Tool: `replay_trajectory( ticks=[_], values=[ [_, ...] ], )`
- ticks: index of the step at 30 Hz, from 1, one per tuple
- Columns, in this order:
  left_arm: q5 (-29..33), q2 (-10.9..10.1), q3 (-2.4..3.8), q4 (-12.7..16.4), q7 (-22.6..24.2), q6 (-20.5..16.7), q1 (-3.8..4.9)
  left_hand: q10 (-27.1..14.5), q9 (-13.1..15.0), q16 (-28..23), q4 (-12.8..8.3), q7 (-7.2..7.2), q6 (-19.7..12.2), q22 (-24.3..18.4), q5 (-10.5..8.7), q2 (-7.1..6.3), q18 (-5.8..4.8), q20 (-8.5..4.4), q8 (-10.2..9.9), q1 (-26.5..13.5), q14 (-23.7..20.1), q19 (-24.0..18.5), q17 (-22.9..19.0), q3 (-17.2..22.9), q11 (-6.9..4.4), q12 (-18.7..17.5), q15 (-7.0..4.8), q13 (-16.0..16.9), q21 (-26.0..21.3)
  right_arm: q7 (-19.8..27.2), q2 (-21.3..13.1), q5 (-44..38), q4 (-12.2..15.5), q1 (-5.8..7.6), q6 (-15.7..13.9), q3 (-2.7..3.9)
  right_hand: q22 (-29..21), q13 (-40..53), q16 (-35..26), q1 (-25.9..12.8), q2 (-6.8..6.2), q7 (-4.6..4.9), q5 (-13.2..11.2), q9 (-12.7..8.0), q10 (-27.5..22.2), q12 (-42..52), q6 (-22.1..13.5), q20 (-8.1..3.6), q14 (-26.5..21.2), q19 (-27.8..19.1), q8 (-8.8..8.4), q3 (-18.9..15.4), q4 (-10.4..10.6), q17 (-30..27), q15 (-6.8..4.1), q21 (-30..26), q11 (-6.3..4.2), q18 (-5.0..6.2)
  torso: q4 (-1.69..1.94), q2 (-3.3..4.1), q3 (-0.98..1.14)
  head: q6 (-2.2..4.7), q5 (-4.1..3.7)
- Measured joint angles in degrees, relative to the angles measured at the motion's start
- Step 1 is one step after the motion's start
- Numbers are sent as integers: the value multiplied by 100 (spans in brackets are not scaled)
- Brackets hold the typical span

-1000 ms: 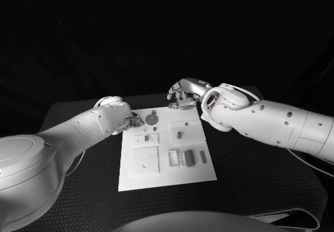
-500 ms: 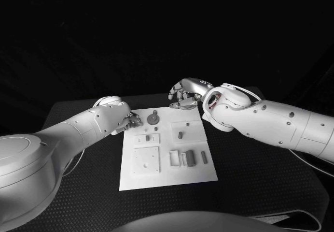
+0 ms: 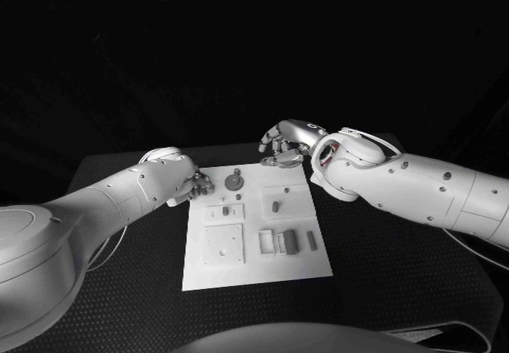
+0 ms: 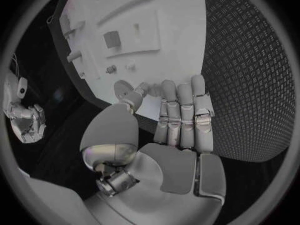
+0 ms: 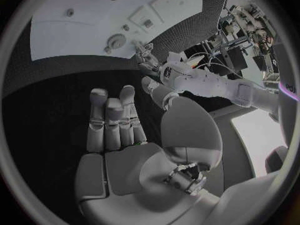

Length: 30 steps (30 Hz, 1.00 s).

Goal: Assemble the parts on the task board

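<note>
The white task board (image 3: 254,261) lies in the middle of the black table. On it are small grey parts: a round disc (image 3: 233,181) near the far edge, a short peg (image 3: 275,207) and an upright block (image 3: 288,240). My left hand (image 3: 196,185) rests at the board's far left corner, beside the disc, fingers curled and holding nothing (image 4: 178,130). My right hand (image 3: 285,145) hovers just beyond the board's far edge, over the black table, fingers curled toward the thumb and empty (image 5: 119,130). The right wrist view shows the board (image 5: 69,35), the disc (image 5: 115,41) and my left hand (image 5: 147,57).
Black textured mat (image 3: 393,250) surrounds the board on all sides. The board carries raised square plates (image 3: 223,243) and slots (image 3: 265,240). A small square piece (image 4: 112,39) sits on the board (image 4: 175,15) in the left wrist view. My right forearm (image 3: 424,187) reaches over the table's right side.
Hardly anything differs. The right hand stays beyond the board's far edge; the left hand stays at the far left corner.
</note>
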Motion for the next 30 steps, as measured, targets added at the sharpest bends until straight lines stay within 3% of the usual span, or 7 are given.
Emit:
replay_trajectory(
  ticks=[5,20,23,27,30],
  values=[
    [110,-100,10,120,27,-1,10,-51,0,10,-7,-23,-84,0,-22,-116,0,0,-166,-117,0,0,-14,-16,47,65,-1,0,-10,-1,-17,0,-5,0,3,0,0,0,0,0,0,-1,0,0,0,0,1,1,0,0,0,0,0,0,0,0,0,0,2,0,3,4,8],
    [361,-216,15,227,74,11,23,-91,-1,33,-8,32,-153,-2,-21,-208,0,0,-212,-210,-20,0,-22,-16,88,93,18,0,-33,-3,-6,0,-65,0,17,0,0,-2,0,0,0,8,0,0,0,0,-8,-9,-1,-31,0,0,0,0,2,0,0,-1,-10,7,10,25,41],
    [398,-284,16,312,100,5,35,-92,-113,33,-8,42,-186,-2,-22,-220,0,0,-221,-221,-19,-1,-22,-16,88,93,18,1,-35,-3,-13,0,-68,0,19,0,0,-2,0,0,0,9,0,0,0,0,-9,-8,-1,-33,0,0,0,0,2,0,0,0,-11,7,10,31,42],
    [424,-398,7,425,195,-55,98,-126,-198,52,-12,185,-407,-2,-21,-258,-1,14,-318,-180,-79,-14,-47,21,121,116,8,-11,-60,-3,-19,0,-106,0,19,0,0,-2,0,0,0,10,0,0,0,0,-9,-3,-1,-38,0,0,0,0,3,0,0,-1,-8,7,13,40,43],
    [429,-513,1,532,379,-223,203,-425,-135,-125,-159,256,-476,-11,-22,-275,0,154,-306,-9,-377,-340,-149,116,210,-54,147,-121,-126,-3,-33,0,-124,0,19,0,0,-2,0,0,0,10,0,0,0,0,-10,-19,-1,-22,0,0,0,0,3,0,0,0,-4,7,12,49,43]
  ],
)
